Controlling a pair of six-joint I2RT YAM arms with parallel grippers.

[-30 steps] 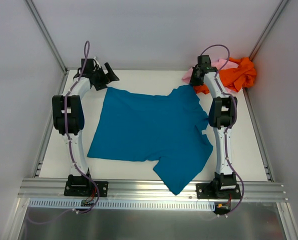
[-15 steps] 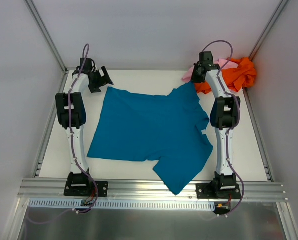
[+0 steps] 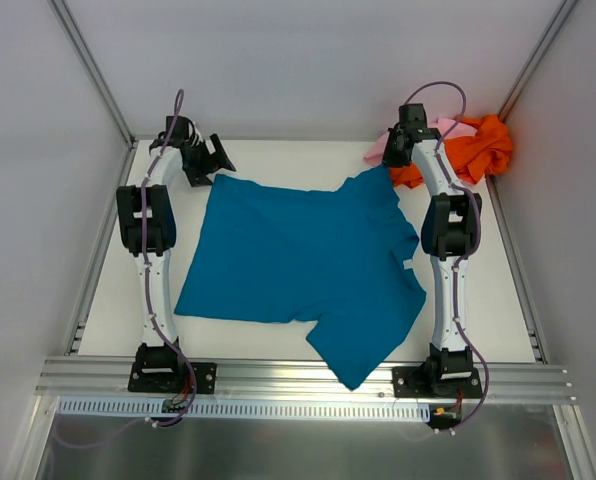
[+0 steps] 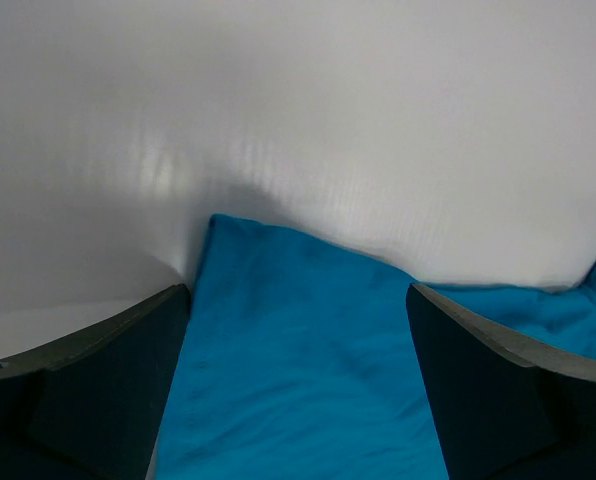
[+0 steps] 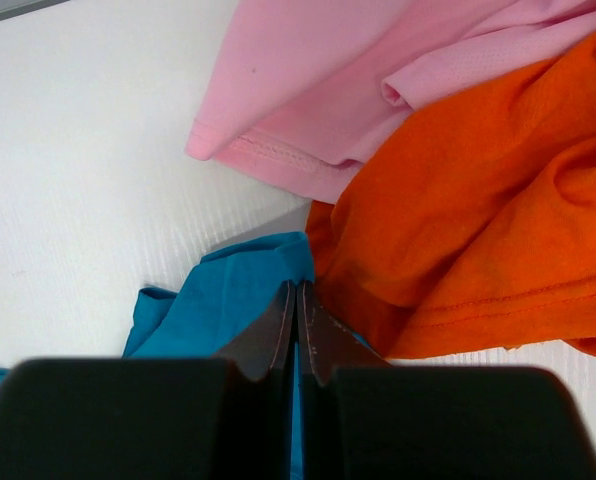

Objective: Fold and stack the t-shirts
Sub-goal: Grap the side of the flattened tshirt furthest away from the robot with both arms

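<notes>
**Teal shirt pinned at one far corner, the other waiting**

You are looking at a white table (image 3: 503, 300) boxed in by plain white walls, with the arm bases along its near edge. The teal-blue t-shirt (image 3: 298, 250) lies spread across the middle, mostly flat, with one part trailing toward the near edge.

Your right gripper (image 5: 298, 292) has its fingers pressed together on the shirt's cloth at the far right, just beside the orange t-shirt (image 3: 478, 148). Teal fabric shows between the pads, so I read this as a pinch that anchors that side. The orange shirt and the pink t-shirt (image 5: 358, 70) are bunched in the far right corner of the table, touching each other, probably parked there to wait their turn.

Your left gripper (image 3: 216, 160) hangs with its fingers wide apart over the shirt's far left corner, which sits framed between them but not yet held. Closing there would likely give you two matching holds for straightening or a first fold. Watch that the right pinch does not catch orange cloth too.
</notes>
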